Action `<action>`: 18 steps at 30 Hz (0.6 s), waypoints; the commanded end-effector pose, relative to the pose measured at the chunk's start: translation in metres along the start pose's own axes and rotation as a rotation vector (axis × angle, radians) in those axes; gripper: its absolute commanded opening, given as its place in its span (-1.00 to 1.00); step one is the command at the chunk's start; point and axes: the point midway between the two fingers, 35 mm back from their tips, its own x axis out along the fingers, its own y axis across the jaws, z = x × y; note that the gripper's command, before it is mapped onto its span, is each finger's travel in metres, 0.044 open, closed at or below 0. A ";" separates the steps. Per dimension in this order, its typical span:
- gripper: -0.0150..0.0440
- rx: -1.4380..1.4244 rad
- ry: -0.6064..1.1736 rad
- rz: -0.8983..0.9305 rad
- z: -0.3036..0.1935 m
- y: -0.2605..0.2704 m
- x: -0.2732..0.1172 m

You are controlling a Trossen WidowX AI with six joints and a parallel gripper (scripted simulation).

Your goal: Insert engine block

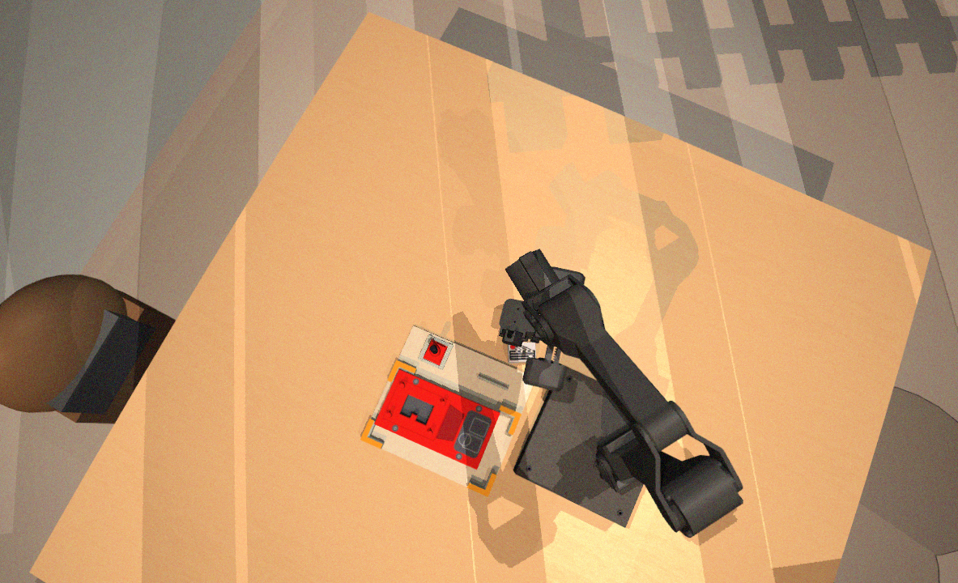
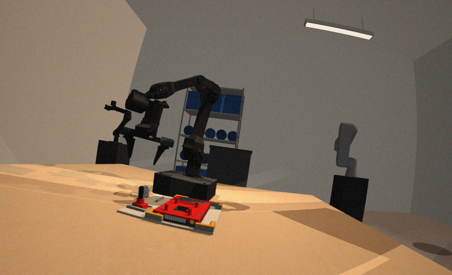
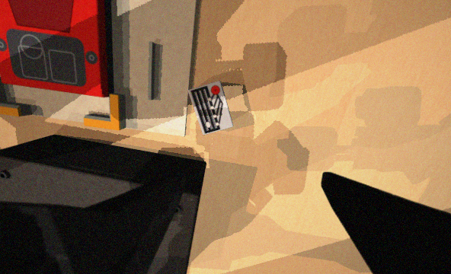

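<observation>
The engine block (image 1: 521,353) (image 2: 144,191) (image 3: 211,108), a small grey block with a dark striped top and a red dot, stands on the table beside the pale plate's edge. The red car body (image 1: 423,435) (image 2: 203,208) (image 3: 92,30) lies on the plate between orange corner pieces. Its dark opening (image 1: 415,407) (image 2: 180,208) holds no block; I cannot make out the rib clearly. My gripper (image 1: 530,351) (image 2: 142,163) (image 3: 251,177) is open and empty, pointing down well above the engine block. In the wrist view the block is up and left of the midpoint between the fingertips.
The pale plate (image 1: 467,362) (image 2: 128,211) (image 3: 172,57) carries a red piece with an upright black stick (image 1: 435,351) (image 2: 141,192) and has a narrow slot (image 1: 492,380) (image 3: 155,70). The arm's dark base (image 1: 561,435) (image 2: 183,188) (image 3: 58,183) stands close to the plate and block.
</observation>
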 end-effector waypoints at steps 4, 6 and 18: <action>1.00 -0.212 -0.029 0.071 0.033 0.023 0.007; 1.00 -0.251 -0.034 0.085 0.036 0.030 0.008; 1.00 -0.257 -0.034 0.087 0.037 0.034 0.043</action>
